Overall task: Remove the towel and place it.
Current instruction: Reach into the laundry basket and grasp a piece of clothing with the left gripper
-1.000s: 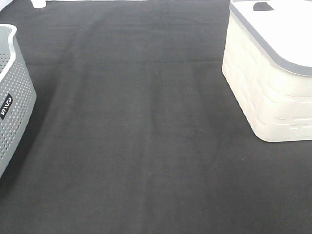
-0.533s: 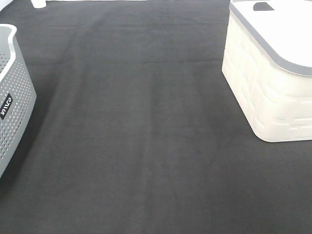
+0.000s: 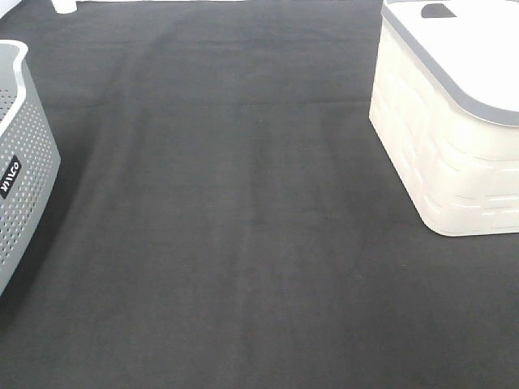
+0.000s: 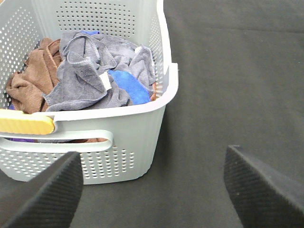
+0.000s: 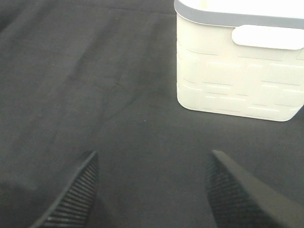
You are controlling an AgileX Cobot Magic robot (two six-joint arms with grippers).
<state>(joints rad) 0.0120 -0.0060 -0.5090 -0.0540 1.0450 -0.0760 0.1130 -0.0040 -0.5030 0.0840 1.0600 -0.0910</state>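
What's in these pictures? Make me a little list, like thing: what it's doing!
table cover: black cloth
grey basket: holey sides, full of cloths
towel: grey-purple, crumpled on top inside the grey basket
other cloths: brown cloth and blue cloth, same basket
white basket: grey rim, on the right side
left fingers: open, holding nothing, by the grey basket
right fingers: open, holding nothing, facing the white basket
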